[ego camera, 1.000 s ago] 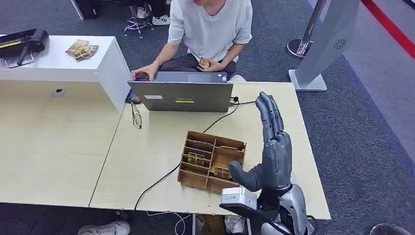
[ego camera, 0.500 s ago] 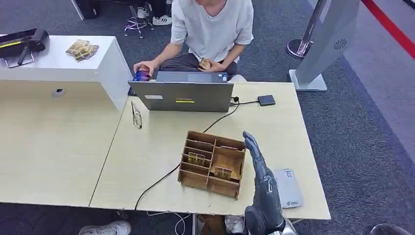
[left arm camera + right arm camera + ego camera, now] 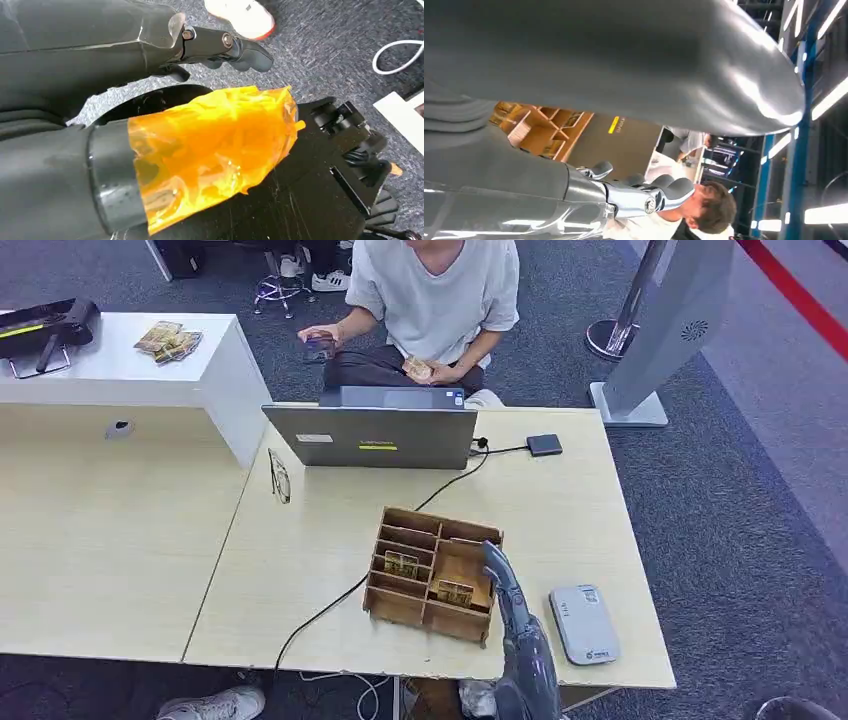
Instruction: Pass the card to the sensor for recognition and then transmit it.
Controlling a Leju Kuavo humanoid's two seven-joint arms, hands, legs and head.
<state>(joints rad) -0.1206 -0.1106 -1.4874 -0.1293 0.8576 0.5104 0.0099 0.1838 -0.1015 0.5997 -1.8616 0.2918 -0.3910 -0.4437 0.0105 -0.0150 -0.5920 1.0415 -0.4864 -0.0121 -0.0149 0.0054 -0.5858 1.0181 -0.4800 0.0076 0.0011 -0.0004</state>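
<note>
Cards (image 3: 402, 564) untouched in wooden organizer (image 3: 433, 573); right hand (image 3: 515, 635) spread and empty, reader (image 3: 583, 623) at three o'clock, nothing scanned yet.

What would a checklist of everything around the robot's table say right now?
Surface: pale wooden table.
Job's things: wooden divided box holding cards; grey card sensor beside it.
Clutter: laptop, glasses, small dark device.
Hands: right hand over the box's edge, fingers straight, holding nothing; left hand hangs by the floor.
Cables: black cable across the table.
Surroundings: seated person, white counter.
</note>
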